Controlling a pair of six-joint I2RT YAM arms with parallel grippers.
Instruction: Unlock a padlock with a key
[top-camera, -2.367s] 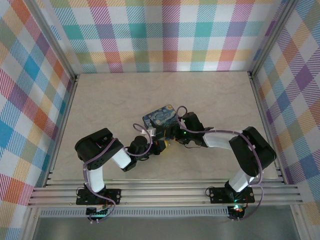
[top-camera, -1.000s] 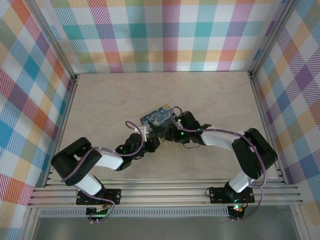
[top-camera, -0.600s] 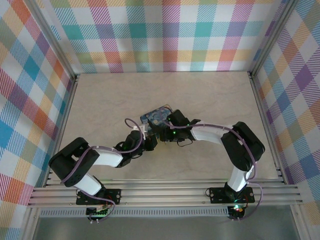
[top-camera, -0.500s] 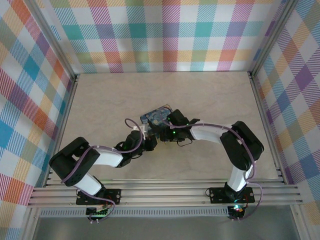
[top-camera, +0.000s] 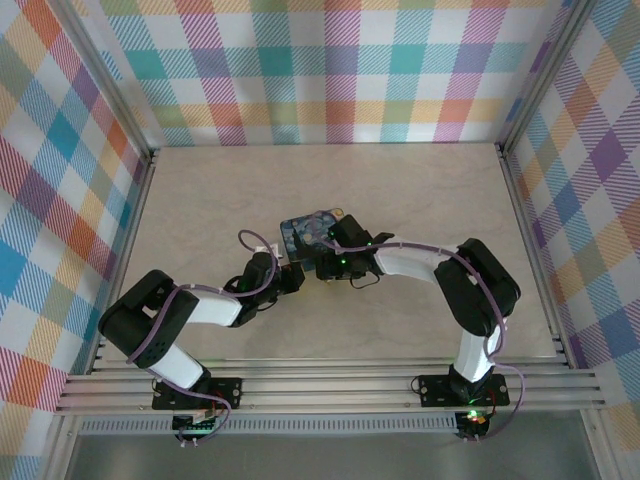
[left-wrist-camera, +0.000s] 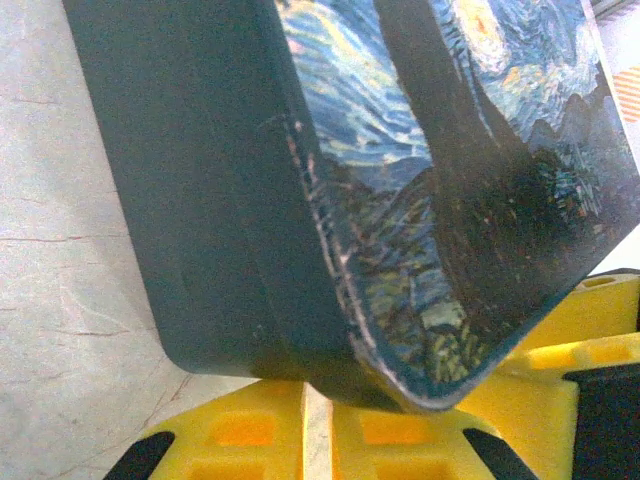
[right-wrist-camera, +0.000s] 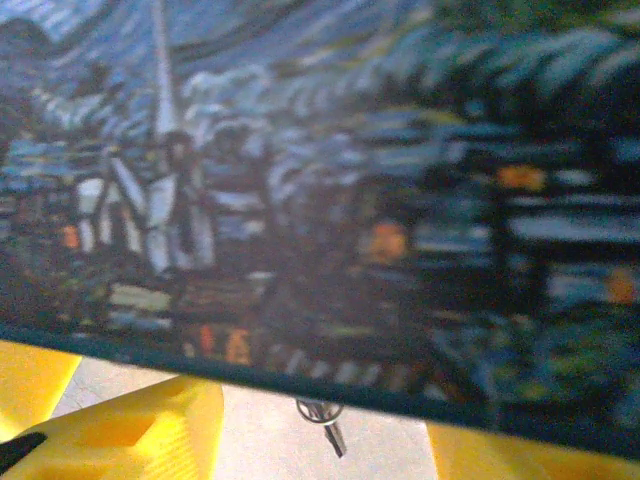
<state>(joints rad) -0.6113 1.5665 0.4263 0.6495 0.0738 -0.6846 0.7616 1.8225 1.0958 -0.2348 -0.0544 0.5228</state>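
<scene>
The padlock (top-camera: 305, 230), a dark-blue block with a night-sky print, sits tilted at mid-table. My right gripper (top-camera: 318, 250) is part open at it from the right; its yellow fingers (right-wrist-camera: 110, 425) show under the printed face (right-wrist-camera: 300, 200). The key (right-wrist-camera: 328, 425), a small ring with a slim metal piece, shows just under the padlock's lower edge. I cannot tell whether it hangs from the padlock or lies on the table. My left gripper (top-camera: 291, 273) is shut right below the padlock's teal corner (left-wrist-camera: 230, 220), fingers (left-wrist-camera: 240, 435) nearly touching, with a thin pale strip between them.
The pale table (top-camera: 420, 190) is walled by plaid panels (top-camera: 330, 70) on three sides, with metal rails (top-camera: 330, 385) along the near edge. Both arms bend in toward the middle, their wrists close together.
The right gripper has moved the padlock left and slightly farther away, tilting it. The left gripper has followed left, staying close under its corner.
</scene>
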